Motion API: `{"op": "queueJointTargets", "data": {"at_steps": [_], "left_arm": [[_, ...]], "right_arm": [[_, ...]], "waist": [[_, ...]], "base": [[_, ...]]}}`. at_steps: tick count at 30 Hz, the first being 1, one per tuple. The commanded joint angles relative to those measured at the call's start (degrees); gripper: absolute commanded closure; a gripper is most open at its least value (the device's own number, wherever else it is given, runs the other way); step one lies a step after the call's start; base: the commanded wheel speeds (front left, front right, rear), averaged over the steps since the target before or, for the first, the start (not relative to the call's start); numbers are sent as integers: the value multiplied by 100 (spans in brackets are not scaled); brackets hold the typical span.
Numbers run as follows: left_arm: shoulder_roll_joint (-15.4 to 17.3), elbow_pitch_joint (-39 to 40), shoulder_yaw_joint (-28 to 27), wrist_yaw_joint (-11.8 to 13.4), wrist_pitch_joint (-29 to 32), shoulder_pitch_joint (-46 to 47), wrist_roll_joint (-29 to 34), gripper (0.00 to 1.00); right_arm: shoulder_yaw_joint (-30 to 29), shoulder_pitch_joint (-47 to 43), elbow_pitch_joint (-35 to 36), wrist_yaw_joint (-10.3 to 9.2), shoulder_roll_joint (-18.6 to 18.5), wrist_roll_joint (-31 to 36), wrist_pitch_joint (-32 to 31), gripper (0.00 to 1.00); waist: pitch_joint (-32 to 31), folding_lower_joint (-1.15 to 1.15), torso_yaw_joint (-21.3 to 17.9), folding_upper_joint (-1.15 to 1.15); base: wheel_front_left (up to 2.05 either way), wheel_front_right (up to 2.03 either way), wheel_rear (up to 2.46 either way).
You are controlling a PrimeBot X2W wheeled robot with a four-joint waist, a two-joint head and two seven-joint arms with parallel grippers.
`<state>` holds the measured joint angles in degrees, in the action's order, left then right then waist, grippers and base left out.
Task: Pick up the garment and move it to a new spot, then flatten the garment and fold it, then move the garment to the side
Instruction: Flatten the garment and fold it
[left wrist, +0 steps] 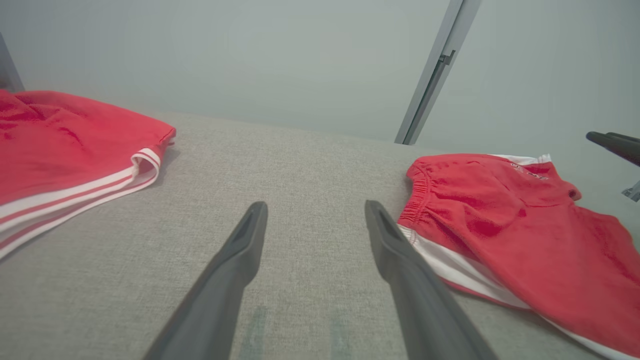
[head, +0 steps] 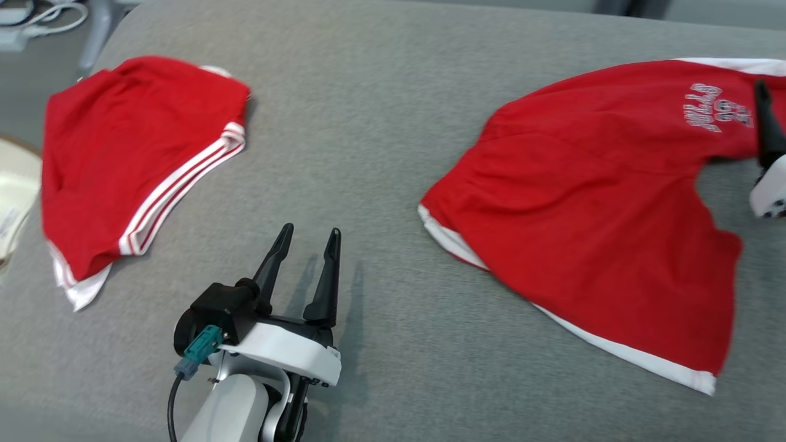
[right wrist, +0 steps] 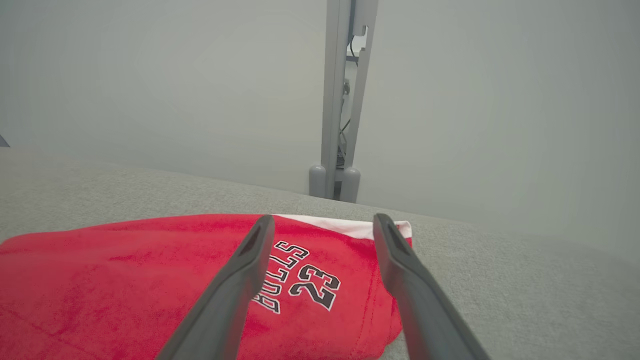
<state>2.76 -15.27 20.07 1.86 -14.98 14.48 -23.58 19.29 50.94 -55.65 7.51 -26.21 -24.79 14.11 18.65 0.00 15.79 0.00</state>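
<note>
Observer: Near edge, left of centre: left gripper (head: 311, 230) hovers over the bare grey cloth-covered table (head: 381, 110). Fingers spread wide, nothing between them.

Checker: Why there?

Observer: My reading is that it waits in the gap between the two garments, ready to take a hem. The task garment, soft red shorts with white trim and a "BULLS 23" print (head: 589, 202), lies on the right half of the table. It is mostly spread, with the gathered waistband toward the middle, one leg toward the near right and the printed leg toward the far right.

Checker: Right gripper?

Observer: Right gripper (right wrist: 324, 220) stands over the printed leg, fingers wide, no cloth pinched. Touching the cloth or above it: clear above it.

Checker: Stage?

Observer: Judged: the shorts are set down at their spot and flattening is next. The cloth between the legs looks rumpled.

Checker: Room?

Observer: A broad bare strip runs down the middle, good for folding inward. Bare table also lies beyond the printed hem. The far left corner holds a folded red garment with white stripes (head: 129, 153), well apart from the shorts.
</note>
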Motion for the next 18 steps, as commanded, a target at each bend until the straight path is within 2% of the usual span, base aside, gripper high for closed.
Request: {"op": "queueJointTargets", "data": {"at_steps": [1,9,18], "left_arm": [[24,-27,-69,-36,-25,45,60,0],[24,-123,-287,-125,-24,-73,113,0],[24,-400,-603,-211,-24,-219,135,0]], "right_arm": [[23,-230,160,-4,15,-132,67,0],[-124,-1358,1333,-3,278,-486,115,0],[-825,-2912,2621,-3,1076,-71,107,0]], "waist": [[-271,0,-355,0],[-583,0,-901,0],[-754,0,-1472,0]], "base": [[0,0,0],[0,0,0],[0,0,0]]}}
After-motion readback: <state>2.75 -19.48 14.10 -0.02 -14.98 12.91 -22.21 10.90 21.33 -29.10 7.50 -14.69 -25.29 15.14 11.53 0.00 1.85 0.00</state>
